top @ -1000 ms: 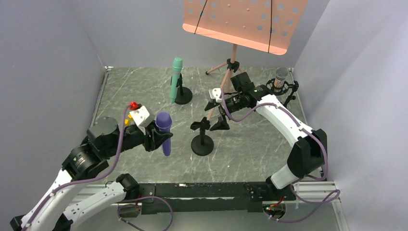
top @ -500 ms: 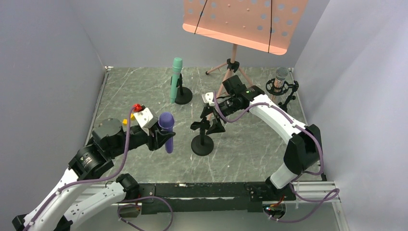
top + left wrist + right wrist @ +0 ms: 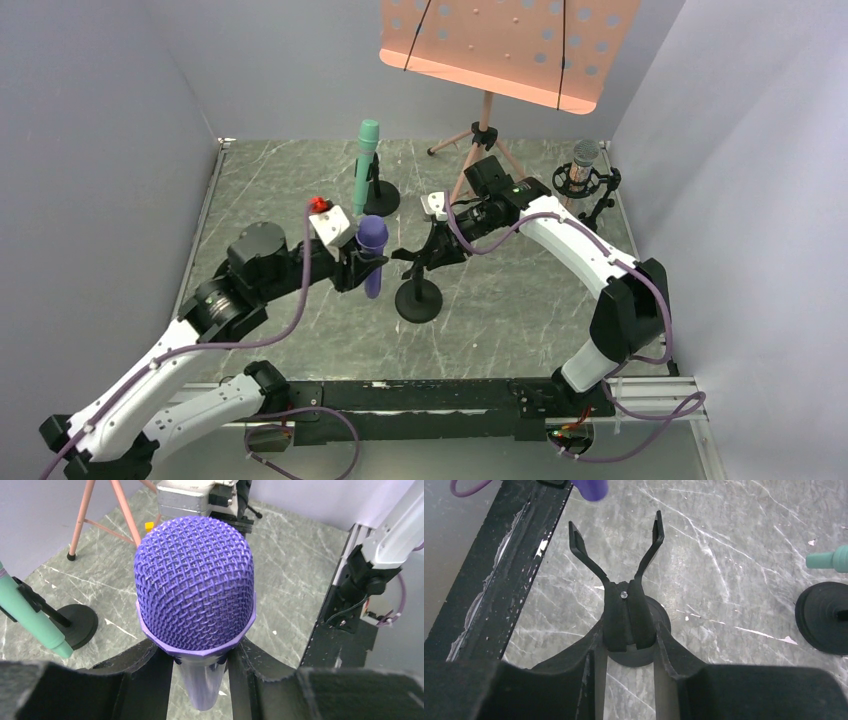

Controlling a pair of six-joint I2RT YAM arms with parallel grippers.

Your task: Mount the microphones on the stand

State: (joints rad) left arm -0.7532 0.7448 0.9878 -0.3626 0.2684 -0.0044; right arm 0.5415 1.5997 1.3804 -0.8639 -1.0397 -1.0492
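The purple microphone (image 3: pixel 373 240) (image 3: pixel 195 580) stands upright, head up, with my left gripper (image 3: pixel 365 268) (image 3: pixel 200 652) shut on its body just under the head. It hangs just left of the middle stand (image 3: pixel 420 300). My right gripper (image 3: pixel 432 250) (image 3: pixel 629 632) is shut on the rear of that stand's black clip (image 3: pixel 626 610), whose two prongs spread wide apart. The purple microphone's tail (image 3: pixel 591 487) shows just beyond the prongs. The mint green microphone (image 3: pixel 364 170) (image 3: pixel 30 617) sits in its own stand at the back. The silver microphone (image 3: pixel 583 160) sits in a mount at the back right.
An orange music stand (image 3: pixel 500 45) on a pink tripod (image 3: pixel 82 515) rises at the back centre. The green microphone's round black base (image 3: pixel 824 617) (image 3: pixel 77 625) lies near the middle stand. Grey walls close in both sides. A black rail (image 3: pixel 420 395) runs along the near edge.
My left arm has carried the purple microphone right and back, close to the middle stand. My right gripper has closed from wide open onto the stand's clip.
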